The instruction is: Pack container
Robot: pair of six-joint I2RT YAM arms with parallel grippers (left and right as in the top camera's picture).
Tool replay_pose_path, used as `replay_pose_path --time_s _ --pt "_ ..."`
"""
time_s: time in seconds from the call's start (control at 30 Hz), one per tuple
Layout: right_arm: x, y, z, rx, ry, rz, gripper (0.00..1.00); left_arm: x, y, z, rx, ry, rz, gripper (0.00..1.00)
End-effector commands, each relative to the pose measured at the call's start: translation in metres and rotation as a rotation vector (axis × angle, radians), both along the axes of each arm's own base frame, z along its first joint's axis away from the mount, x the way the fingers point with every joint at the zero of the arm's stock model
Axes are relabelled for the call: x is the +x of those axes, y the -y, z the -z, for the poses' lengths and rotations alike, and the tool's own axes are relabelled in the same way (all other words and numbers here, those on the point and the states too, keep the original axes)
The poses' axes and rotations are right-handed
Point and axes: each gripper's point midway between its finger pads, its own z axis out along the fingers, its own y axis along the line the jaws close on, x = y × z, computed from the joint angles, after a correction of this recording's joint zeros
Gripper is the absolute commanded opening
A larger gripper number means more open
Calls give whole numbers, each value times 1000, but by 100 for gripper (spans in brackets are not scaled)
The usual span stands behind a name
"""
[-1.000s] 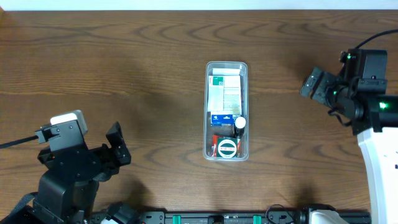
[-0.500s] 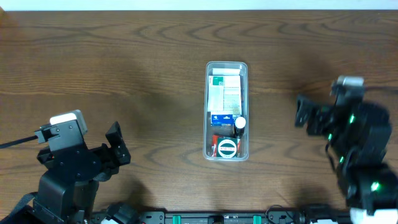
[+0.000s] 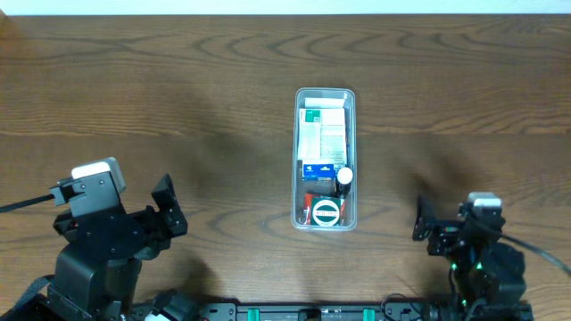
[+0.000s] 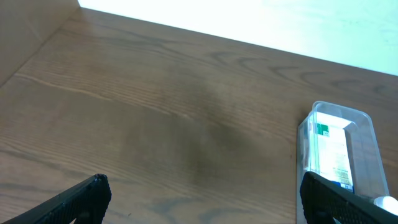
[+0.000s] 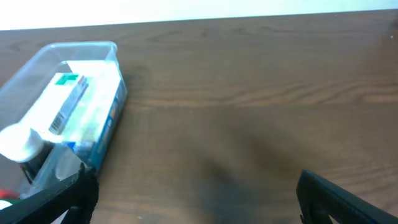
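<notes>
Overhead view: long clear plastic rectangular tub with rounded corners [image 3: 298, 178] lies mid-table on the dark brown wooden table [image 3: 178, 89]. It sits between the two claws and well apart from both. Left gripper [image 3: 171, 207] has its jaws spread wide with nothing between them. Right gripper [image 3: 421, 225] is the same, wide and empty.

Left wrist view: left gripper [image 4: 202, 193] faces bare wood, with the tub [image 4: 303, 143] ahead and off to its right, past the right fingertip. Right wrist view: right gripper [image 5: 193, 186] also faces bare wood, with the tub [image 5: 118, 99] ahead and off to its left, by the left fingertip.

Tub contents:
- white-and-green cardboard cartons [image 3: 323, 129] at the end farther from the claws
- a small blue-and-white box [image 3: 317, 169] about the middle
- a white-capped small bottle [image 3: 344, 176] just beside the blue box
- a red-and-dark-green box with a round white label at the end nearest the claws

Everything sits inside the walls and nothing loose shows on the table.

Step in hand: packing looks complete or at its tail end, with neither claw lined up on anything. Next move probably calls for no grasp. If another item turns up, either claw is already wide enough to approach, and would need to swing inward toward the tub.
</notes>
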Motion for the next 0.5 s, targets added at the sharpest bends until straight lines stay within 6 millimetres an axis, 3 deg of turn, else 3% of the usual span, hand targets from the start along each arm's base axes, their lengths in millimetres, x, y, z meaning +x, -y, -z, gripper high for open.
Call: replay_pose_path --time_s 0.0,0.2,0.47 --pt "-2 0 16 -17 5 -6 99 0 -4 -2 27 3 -10 98" --pt "-1 -1 51 6 -70 -2 99 0 -4 -2 27 3 -10 98" --pt "-6 -1 77 1 -149 -3 99 0 -4 -2 27 3 -10 98"
